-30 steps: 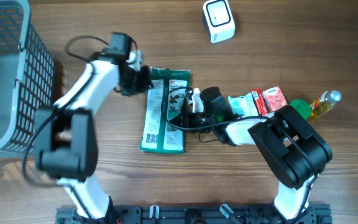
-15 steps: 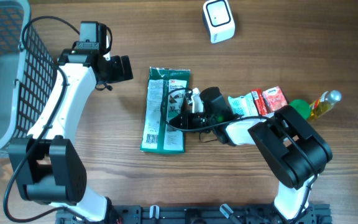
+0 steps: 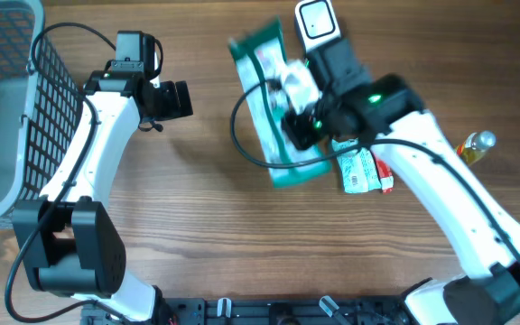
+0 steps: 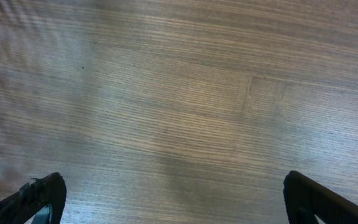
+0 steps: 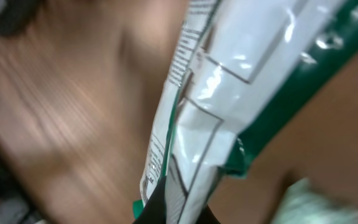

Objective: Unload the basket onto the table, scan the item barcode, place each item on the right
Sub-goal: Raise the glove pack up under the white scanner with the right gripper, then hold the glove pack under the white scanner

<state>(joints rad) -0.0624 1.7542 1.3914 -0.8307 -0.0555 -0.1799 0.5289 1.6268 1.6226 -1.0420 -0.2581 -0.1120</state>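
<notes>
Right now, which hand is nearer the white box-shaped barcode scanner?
Right. The right hand, shut on the green and white plastic packet, is close beside the white scanner; the left hand hangs open far to its left, near the grey wire basket.

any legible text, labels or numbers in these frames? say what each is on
No text here can be read word for word.
Glossy green and white packet: fine black print along one edge, too blurred.
White box-shaped scanner: dark square outline, no legible text.
Small green-and-white and red cartons: print too small.
</notes>
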